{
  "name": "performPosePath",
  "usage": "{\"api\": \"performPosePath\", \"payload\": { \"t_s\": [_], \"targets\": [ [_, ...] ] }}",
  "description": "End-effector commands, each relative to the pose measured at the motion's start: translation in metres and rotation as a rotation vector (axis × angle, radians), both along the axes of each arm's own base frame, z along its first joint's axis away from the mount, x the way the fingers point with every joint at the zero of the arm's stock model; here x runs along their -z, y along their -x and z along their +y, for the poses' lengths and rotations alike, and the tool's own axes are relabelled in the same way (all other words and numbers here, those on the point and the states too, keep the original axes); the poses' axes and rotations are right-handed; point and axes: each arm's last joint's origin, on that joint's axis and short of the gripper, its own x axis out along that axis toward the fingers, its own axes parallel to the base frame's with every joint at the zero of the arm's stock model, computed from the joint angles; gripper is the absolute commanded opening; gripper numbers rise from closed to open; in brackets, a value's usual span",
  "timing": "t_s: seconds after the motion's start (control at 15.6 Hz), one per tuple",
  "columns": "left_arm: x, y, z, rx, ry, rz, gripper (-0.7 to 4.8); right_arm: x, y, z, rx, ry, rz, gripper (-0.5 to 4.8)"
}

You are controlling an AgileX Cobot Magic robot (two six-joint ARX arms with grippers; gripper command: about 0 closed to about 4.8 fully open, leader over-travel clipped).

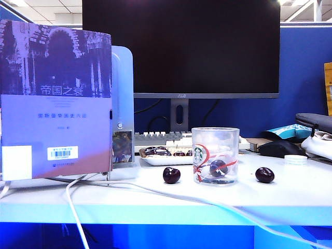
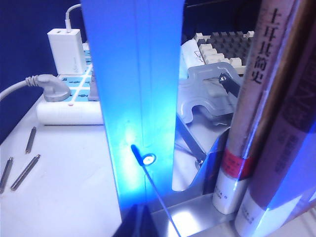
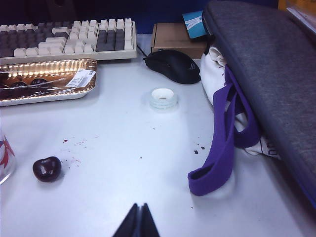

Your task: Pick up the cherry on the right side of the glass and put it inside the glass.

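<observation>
Exterior view: the glass stands on the white table with one dark cherry inside. The cherry lies at its 3 o'clock, apart; another cherry lies at 9 o'clock. A tray behind holds more cherries. The right gripper is pinched closed with nothing in it, away from the cherry. The left gripper sits by a blue stand; its jaws are shut.

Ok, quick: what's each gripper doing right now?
Left gripper: only a dark tip shows by the bookend; shut.
Right gripper: shut, empty, back from the cherry on the table.
</observation>
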Motion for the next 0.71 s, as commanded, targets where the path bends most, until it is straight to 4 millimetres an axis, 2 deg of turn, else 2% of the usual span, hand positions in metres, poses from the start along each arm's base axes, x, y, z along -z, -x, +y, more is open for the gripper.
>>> {"api": "performPosePath", "payload": {
  "t_s": [0.06, 0.45, 0.51, 0.58, 0.64, 0.71],
  "targets": [
    [0.001, 0.000, 0.000, 0.006, -0.004, 0.010, -0.05, 0.001, 0.000, 0.000, 0.004, -0.002, 0.005, -0.02],
    [0.001, 0.000, 0.000, 0.006, -0.004, 0.010, -0.05, -0.003, 0.000, 0.000, -0.004, -0.010, -0.030, -0.01],
    [0.001, 0.000, 0.000, 0.006, -0.004, 0.010, -0.05, -0.018, 0.000, 0.001, -0.015, -0.072, -0.132, -0.01],
    [0.001, 0.000, 0.000, 0.006, -0.004, 0.010, -0.05, -0.032, 0.003, 0.000, -0.005, -0.118, -0.163, -0.01],
    [0.001, 0.000, 0.000, 0.006, -0.004, 0.010, -0.05, -0.055, 0.010, -0.001, 0.003, -0.128, -0.206, -0.01],
    [0.001, 0.000, 0.000, 0.005, -0.004, 0.010, -0.05, -0.066, 0.012, -0.001, 0.004, -0.129, -0.222, -0.01]
  ]
}}
